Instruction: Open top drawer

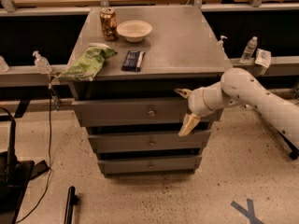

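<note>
The wide grey metal top drawer (135,112) is probably stiff and heavy; take its small knob (151,112). The spread, empty gripper (185,110) waits right of the knob.

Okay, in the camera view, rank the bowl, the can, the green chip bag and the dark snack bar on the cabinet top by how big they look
Largest to smallest:
1. Green chip bag
2. Bowl
3. Can and dark snack bar: too alike to rank.

The pincer sits against the top drawer, right of its knob.
</note>
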Robot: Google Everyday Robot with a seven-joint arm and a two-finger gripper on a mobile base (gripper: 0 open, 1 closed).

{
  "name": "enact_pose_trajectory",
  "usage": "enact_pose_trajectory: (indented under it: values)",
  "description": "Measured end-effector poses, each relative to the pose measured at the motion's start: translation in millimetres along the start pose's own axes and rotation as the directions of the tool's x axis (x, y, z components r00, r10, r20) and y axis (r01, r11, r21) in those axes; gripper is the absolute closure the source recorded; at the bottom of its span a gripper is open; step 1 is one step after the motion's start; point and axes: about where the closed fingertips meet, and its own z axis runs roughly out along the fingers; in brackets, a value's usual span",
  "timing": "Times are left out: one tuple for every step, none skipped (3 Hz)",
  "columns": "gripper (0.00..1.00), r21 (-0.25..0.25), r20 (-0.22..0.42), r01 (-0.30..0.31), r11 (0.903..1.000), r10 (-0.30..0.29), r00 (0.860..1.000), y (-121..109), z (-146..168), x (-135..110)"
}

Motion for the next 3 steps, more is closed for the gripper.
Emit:
enact_pose_trajectory:
  values:
    - [0.09, -0.072, 0.034, 0.056, 0.9958, -0.054, 0.998, 23, -11, -6]
    - [0.18, -0.12, 0.046, 0.088, 0.9888, -0.084, 0.995, 36, -14, -8]
    - [0.16, -0.13, 0.048, 0.1, 0.9864, -0.094, 0.994, 38, -15, -10]
